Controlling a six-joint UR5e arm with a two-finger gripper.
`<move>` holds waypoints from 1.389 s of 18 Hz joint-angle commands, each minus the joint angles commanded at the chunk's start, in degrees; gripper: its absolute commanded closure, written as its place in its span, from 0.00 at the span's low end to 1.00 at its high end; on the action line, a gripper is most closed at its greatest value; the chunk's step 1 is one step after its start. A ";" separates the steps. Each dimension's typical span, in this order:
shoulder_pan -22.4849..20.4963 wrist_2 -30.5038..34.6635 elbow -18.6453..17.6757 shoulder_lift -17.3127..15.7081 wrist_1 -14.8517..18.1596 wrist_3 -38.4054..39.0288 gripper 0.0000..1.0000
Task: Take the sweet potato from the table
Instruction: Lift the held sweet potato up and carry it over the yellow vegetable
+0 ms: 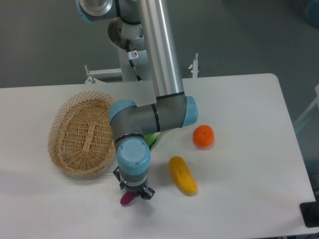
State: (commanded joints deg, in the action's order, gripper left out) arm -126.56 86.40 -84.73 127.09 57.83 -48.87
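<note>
We see the gripper [133, 193] low over the sweet potato [126, 198] on the table [249, 164]; we cannot tell whether it grips
</note>
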 joint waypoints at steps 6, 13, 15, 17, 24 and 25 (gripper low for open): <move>-0.44 0.00 0.88 -1.41 0.09 -0.44 0.75; -5.97 0.00 1.41 -5.01 0.62 -4.20 0.74; -8.07 0.17 1.93 -6.23 0.70 -8.68 0.73; -11.15 0.09 2.63 -7.03 2.10 -12.12 0.73; -17.13 0.61 5.63 -8.08 9.57 -21.95 0.74; -18.10 0.70 5.63 -8.35 10.28 -23.37 0.74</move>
State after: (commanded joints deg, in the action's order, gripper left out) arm -144.66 87.10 -79.10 118.74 68.11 -72.23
